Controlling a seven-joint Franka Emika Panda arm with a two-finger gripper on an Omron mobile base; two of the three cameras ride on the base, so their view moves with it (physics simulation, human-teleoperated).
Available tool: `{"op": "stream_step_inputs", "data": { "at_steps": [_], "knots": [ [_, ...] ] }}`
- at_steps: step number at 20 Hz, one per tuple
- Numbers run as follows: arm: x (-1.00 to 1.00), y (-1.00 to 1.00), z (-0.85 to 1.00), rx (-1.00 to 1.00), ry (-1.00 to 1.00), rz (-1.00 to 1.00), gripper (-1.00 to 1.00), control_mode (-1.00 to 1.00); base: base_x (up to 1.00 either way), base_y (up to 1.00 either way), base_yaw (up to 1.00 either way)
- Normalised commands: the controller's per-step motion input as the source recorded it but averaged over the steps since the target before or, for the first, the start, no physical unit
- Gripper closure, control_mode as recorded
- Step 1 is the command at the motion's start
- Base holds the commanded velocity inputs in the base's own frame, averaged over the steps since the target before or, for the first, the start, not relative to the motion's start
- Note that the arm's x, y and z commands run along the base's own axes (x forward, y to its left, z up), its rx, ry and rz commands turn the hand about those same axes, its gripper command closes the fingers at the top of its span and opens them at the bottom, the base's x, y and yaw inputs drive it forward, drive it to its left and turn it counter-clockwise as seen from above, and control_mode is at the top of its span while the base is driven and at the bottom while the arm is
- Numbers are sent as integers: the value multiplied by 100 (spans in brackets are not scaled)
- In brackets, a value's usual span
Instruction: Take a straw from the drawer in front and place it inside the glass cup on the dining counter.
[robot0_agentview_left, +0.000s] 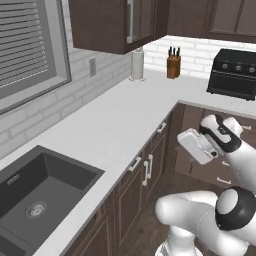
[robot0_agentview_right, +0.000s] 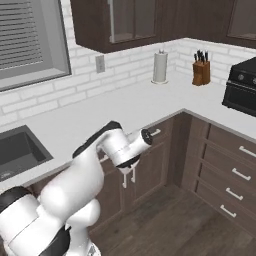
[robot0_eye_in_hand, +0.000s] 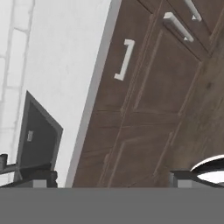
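Gripper (robot0_agentview_right: 128, 178) points forward and partly down beside the drawer (robot0_agentview_right: 150, 134) front — 2 fingers spread wide, grasping nothing.

White worktop (robot0_agentview_left: 105, 125), dark-brown panelled drawer (robot0_eye_in_hand: 116, 65) with silver handle (robot0_eye_in_hand: 124, 60), dark grey sink (robot0_agentview_left: 35, 192), white brick wall (robot0_agentview_right: 60, 97)

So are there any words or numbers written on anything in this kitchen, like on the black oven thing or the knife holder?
None: no readable word, number, brand or sign shows in any view.
The black countertop oven has round knobs with no legible markings.
The knife block and paper towel roll are plain.
The wall outlet and the drawer front carry no lettering.
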Motion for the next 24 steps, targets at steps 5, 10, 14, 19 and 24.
{"op": "stream_step_inputs", "data": {
  "at_steps": [5, 10, 14, 19, 24],
  "knots": [
    [62, 0, -78, 12, -11, 0, -100, -100, 0, 0, 0],
    [59, 0, -54, 7, -11, 0, -100, -100, 0, 0, 0],
    [41, 8, -43, 2, -6, -1, -100, -100, 0, 0, 0],
    [27, 5, -22, 7, 0, 0, -100, -100, 0, 0, 0],
    [3, 0, -3, 19, -2, 0, -100, -100, 0, 0, 0]
  ]
}}
